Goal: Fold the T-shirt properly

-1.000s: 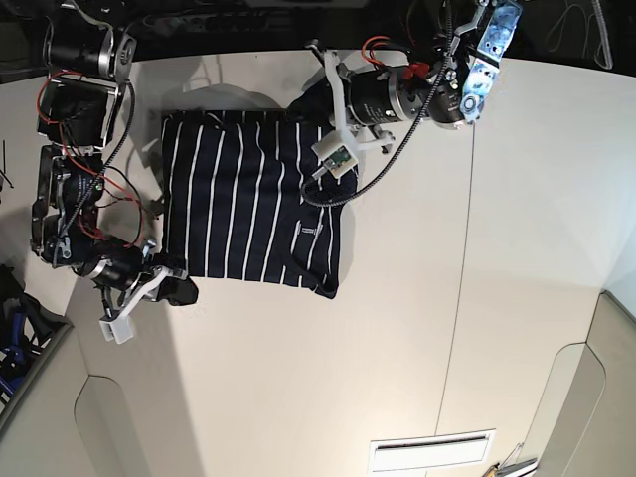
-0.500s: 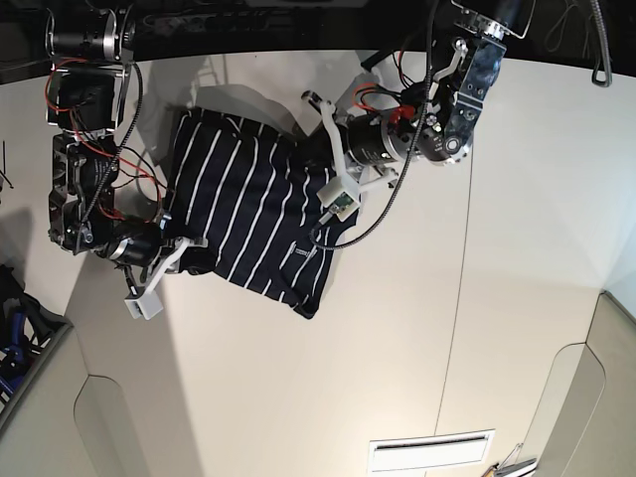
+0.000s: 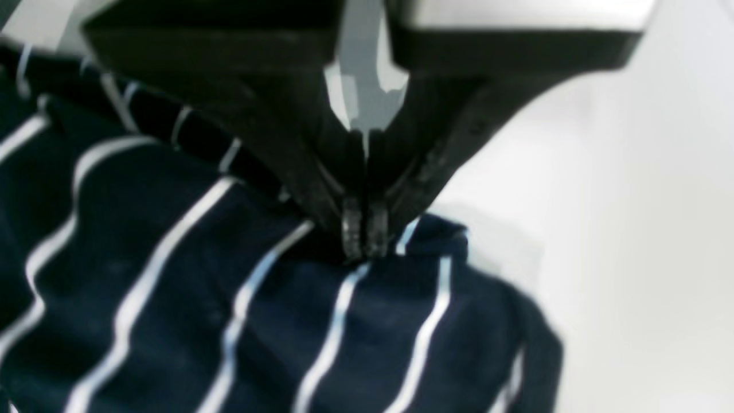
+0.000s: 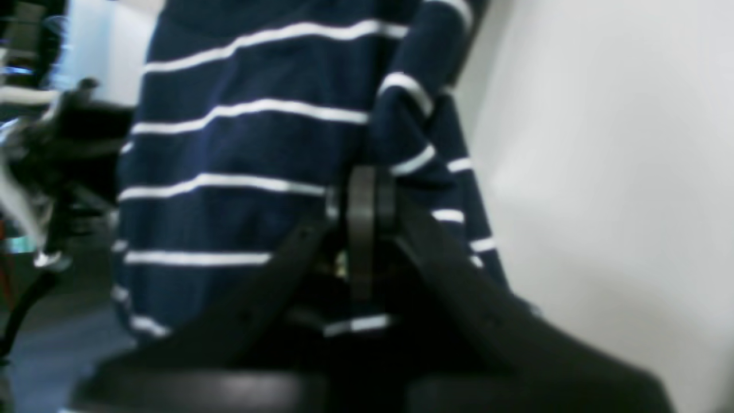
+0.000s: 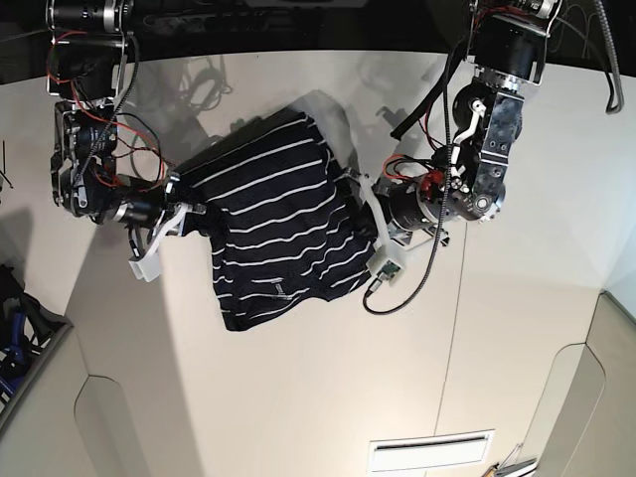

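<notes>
Base view: both hands gripped the striped T-shirt (image 5: 273, 234) by opposite edges, left hand (image 5: 360, 195), right hand (image 5: 187, 213), above the white surface (image 5: 298, 397).

The base view looks straight down from high overhead onto the whole tabletop (image 5: 517, 328) and both arms. Each wrist view sits just behind its own jaws, facing along them at very close, blurred range. All three views share the T-shirt (image 5: 273, 234) (image 3: 189, 298) (image 4: 241, 143).

One T-shirt (image 5: 273, 234), two hands
</notes>
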